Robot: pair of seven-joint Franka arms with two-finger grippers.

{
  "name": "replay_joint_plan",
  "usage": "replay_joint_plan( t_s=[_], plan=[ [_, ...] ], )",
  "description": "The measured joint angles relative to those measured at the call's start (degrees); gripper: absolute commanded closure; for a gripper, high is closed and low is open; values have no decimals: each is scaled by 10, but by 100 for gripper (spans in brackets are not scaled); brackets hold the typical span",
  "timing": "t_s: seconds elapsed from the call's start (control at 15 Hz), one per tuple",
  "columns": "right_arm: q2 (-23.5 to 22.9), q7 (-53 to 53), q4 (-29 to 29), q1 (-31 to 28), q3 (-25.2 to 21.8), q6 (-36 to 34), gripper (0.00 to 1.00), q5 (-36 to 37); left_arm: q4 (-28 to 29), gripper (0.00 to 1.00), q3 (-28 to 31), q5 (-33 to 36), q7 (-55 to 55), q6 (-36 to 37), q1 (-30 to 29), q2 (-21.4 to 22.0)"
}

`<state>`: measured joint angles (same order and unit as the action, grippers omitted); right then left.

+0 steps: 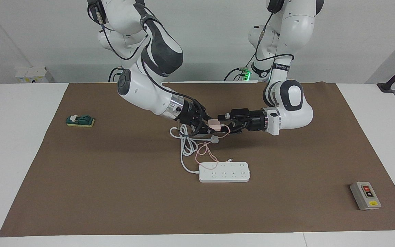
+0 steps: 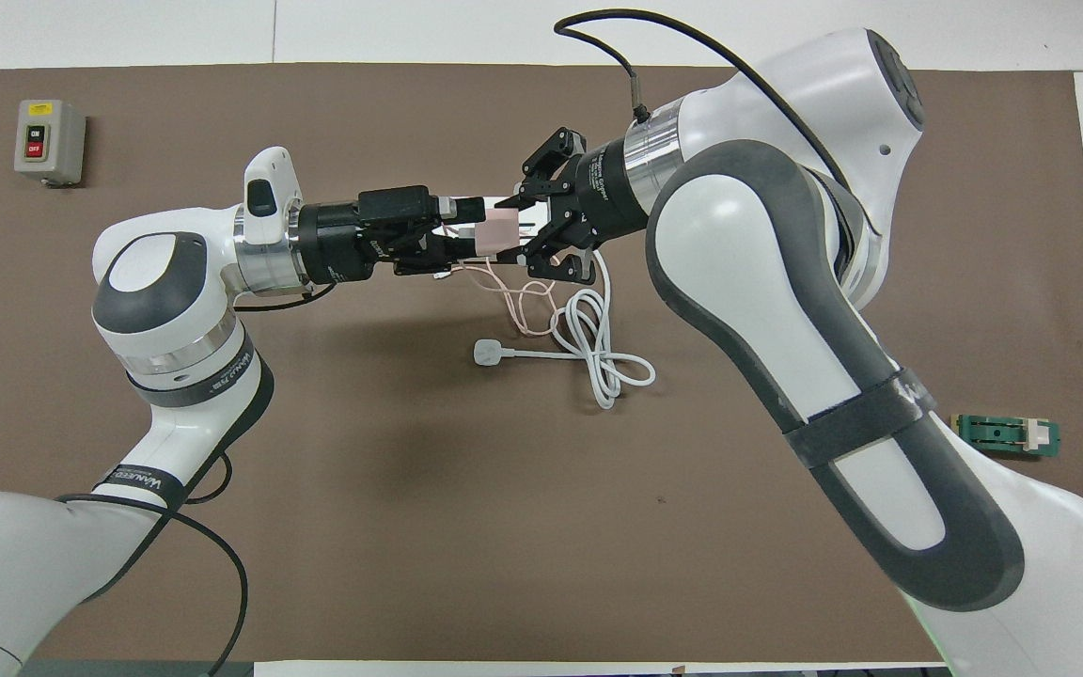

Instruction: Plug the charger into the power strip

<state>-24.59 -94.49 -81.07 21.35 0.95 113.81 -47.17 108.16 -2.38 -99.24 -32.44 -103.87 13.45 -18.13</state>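
The pale pink charger (image 1: pixel 214 124) hangs in the air between my two grippers, above the coiled cords; it also shows in the overhead view (image 2: pixel 496 230). My left gripper (image 1: pixel 222 124) is closing on it from the left arm's end of the table (image 2: pixel 462 243). My right gripper (image 1: pixel 206 127) is shut on the charger's other end (image 2: pixel 523 230). The thin pink cable (image 1: pixel 206 152) trails down to the mat. The white power strip (image 1: pixel 224 172) lies flat on the mat, farther from the robots; in the overhead view the grippers cover most of it.
A white three-pin plug (image 2: pixel 487 353) with a thick looped white cord (image 2: pixel 598 348) lies under the grippers. A grey button box (image 1: pixel 365 195) sits toward the left arm's end. A small green and yellow block (image 1: pixel 80 120) sits toward the right arm's end.
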Motion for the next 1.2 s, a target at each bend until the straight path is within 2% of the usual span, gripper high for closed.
replay_joint_plan(
  t_s=[0.4, 0.6, 0.74, 0.8, 0.94, 1.0, 1.2],
  plan=[
    [0, 0, 0, 0, 0, 0, 100, 0, 2, 33, -5, 0, -6, 2, 0, 0],
    [0, 0, 0, 0, 0, 0, 100, 0, 2, 33, -7, 0, -8, 13, 1, 0],
    [0, 0, 0, 0, 0, 0, 100, 0, 2, 44, -7, 0, -8, 14, 1, 0],
    [0, 0, 0, 0, 0, 0, 100, 0, 2, 54, -7, 0, -9, 15, 1, 0],
    [0, 0, 0, 0, 0, 0, 100, 0, 2, 81, -7, 0, -9, 15, 1, 0],
    [0, 0, 0, 0, 0, 0, 100, 0, 2, 90, -7, 0, -9, 15, 1, 0],
    [0, 0, 2, 0, 0, 0, 100, -4, 4, 97, -6, 1, -12, 13, 1, -1]
  ],
)
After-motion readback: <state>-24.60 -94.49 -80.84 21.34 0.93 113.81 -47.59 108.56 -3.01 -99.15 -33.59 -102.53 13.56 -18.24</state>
